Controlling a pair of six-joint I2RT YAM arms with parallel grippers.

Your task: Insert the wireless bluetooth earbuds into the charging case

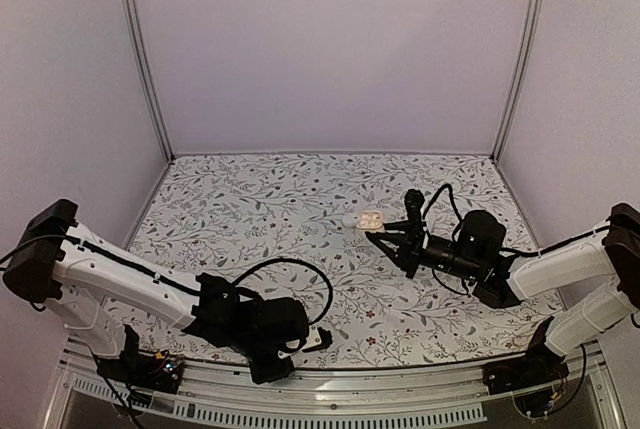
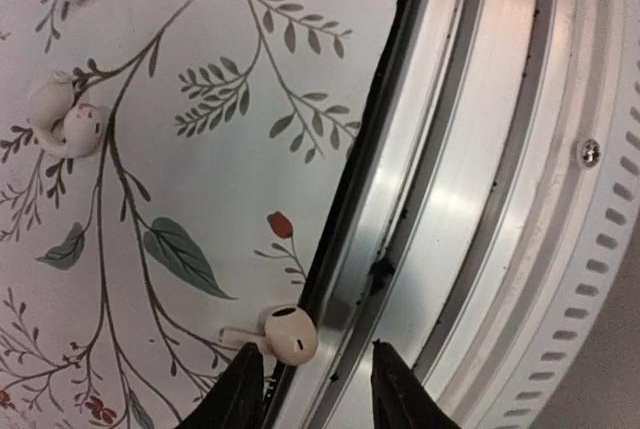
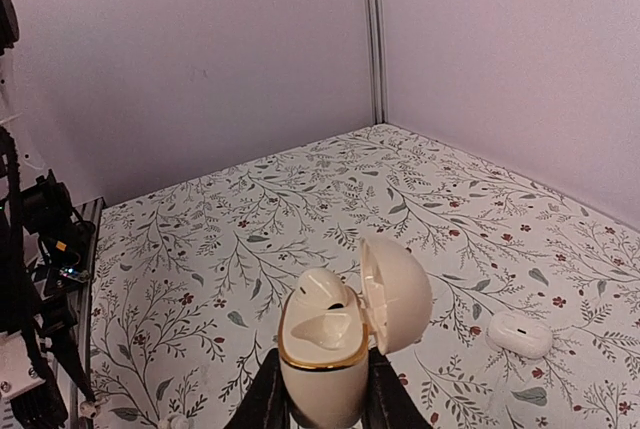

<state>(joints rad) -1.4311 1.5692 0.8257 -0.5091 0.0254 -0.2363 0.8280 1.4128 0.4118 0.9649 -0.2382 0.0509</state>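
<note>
The charging case (image 3: 322,354) is white with a gold rim. Its lid (image 3: 398,294) is hinged open to the right. My right gripper (image 3: 322,381) is shut on the case body and holds it upright above the table. One earbud (image 3: 328,289) sits in the far socket; the near socket is empty. In the top view the case (image 1: 372,218) is at the tip of the right gripper (image 1: 386,235). A second earbud (image 2: 288,334) lies at the table's front edge against the black rim. My left gripper (image 2: 318,381) is open around it, its left finger (image 2: 245,389) close beside it.
A small white oval object (image 3: 520,334) lies on the floral table right of the case; it also shows in the top view (image 1: 350,220). Small white rounded pieces (image 2: 65,119) lie farther in from the edge. The metal rail (image 2: 480,199) runs along the table front.
</note>
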